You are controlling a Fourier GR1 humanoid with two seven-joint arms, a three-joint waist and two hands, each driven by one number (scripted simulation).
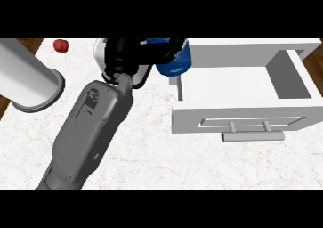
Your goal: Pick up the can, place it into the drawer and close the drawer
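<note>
Forearm: grey forearm [91,129] rises from the lower edge, slanting up and right toward the drawer; which arm it belongs to I cannot tell from this view, though it enters left of centre.
Hand: black hand [134,55] sits at the top of that forearm, fingers curled round the blue cylindrical can [175,60], clamped on it.
Can: held off the counter, tilted, just at the left wall of the open white box drawer [246,80]; not yet inside, judged by its overlap with the rim only.
Drawer: pulled fully out, interior bare and facing up, bar handle [252,133] on the near face; open so the can can be lowered in from above.
Other object: large pale grey cylinder [26,73] at the upper left, standing on its round base on the counter, clear of the work.
Bystander: small red object [60,45] far left, well apart from the action.
Surface: white marbled counter [157,160] beneath everything.
Next step, judged: carry the can rightward over the wall, then release.
</note>
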